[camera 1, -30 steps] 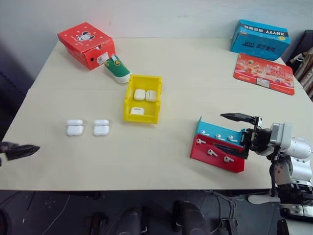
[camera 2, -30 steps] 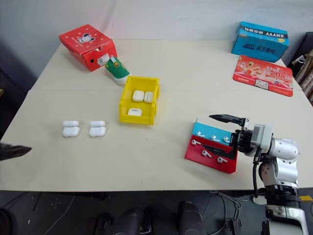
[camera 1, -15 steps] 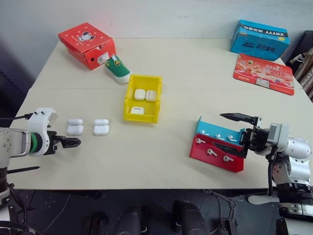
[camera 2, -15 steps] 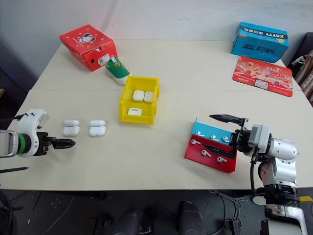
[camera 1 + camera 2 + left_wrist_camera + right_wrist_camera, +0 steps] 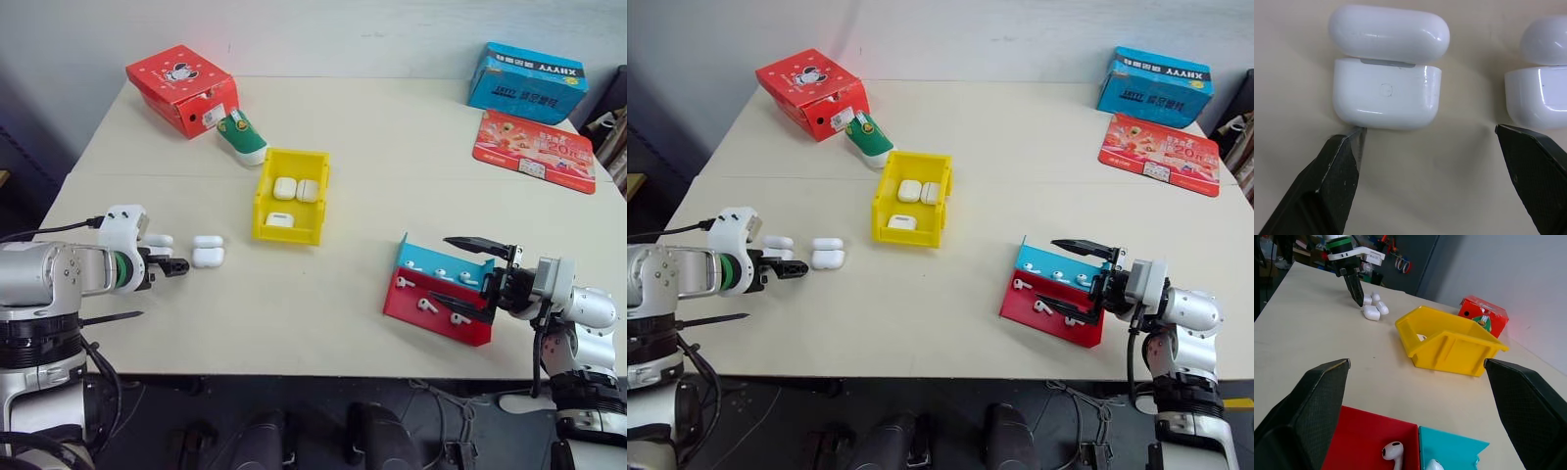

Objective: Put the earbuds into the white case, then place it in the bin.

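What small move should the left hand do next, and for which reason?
Probably ease the left hand forward so its open fingers straddle the nearer white case. The case lies on the table with its lid flipped open, just beyond one fingertip, not yet between the fingers.

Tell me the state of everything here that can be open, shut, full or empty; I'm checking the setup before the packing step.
Left gripper: jaws open, holding nothing, over the near case.
Right gripper: jaws open, holding nothing, by the tray.
White cases on the table: two, lids flipped open.
Yellow bin: holds three white cases.
Red-and-blue tray: earbuds lying in both sections.
Red box: closed.
Blue box: closed.
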